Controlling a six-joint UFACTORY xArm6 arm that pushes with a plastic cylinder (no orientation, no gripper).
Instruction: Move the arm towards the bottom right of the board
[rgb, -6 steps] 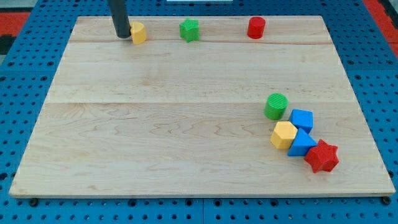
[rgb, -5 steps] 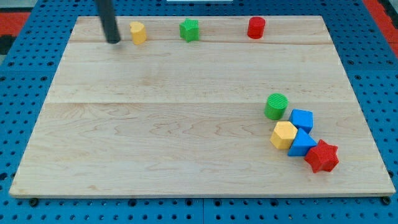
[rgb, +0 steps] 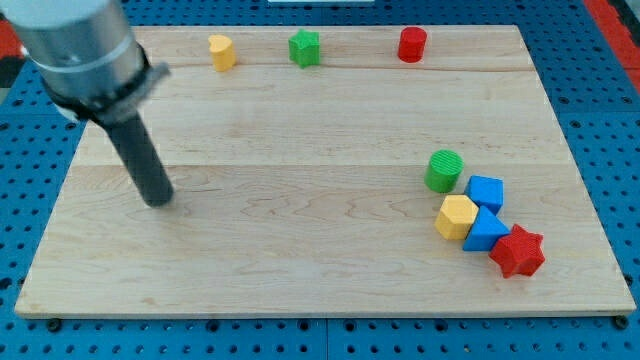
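My tip (rgb: 159, 200) is seen on the wooden board (rgb: 300, 260) at the view's left, about halfway between top and bottom, with bare wood all around it. The dark rod (rgb: 140, 160) rises from it, tilted toward the view's upper left, into a grey cylindrical housing (rgb: 80, 45) at the top-left corner. No jaws are carried by the rod, and nothing is touched or held by the tip. Along the view's top edge three blocks are set in a row, apart from one another: a yellow heart-shaped block (rgb: 221, 51), a green star (rgb: 305, 47) and a red cylinder (rgb: 412, 44). All three lie well apart from the tip, the yellow one being nearest. At the view's lower right a cluster of five is found: a green cylinder (rgb: 443, 170) at its top left, a blue cube (rgb: 485, 193) just beside it, a yellow hexagonal block (rgb: 456, 216) below the cylinder, a blue triangular block (rgb: 485, 232) pressed against that one, and a red star (rgb: 517, 251) at the lower end, touching the triangle. This cluster lies far across the board from the tip. The board is laid on a blue perforated surface (rgb: 300, 340).
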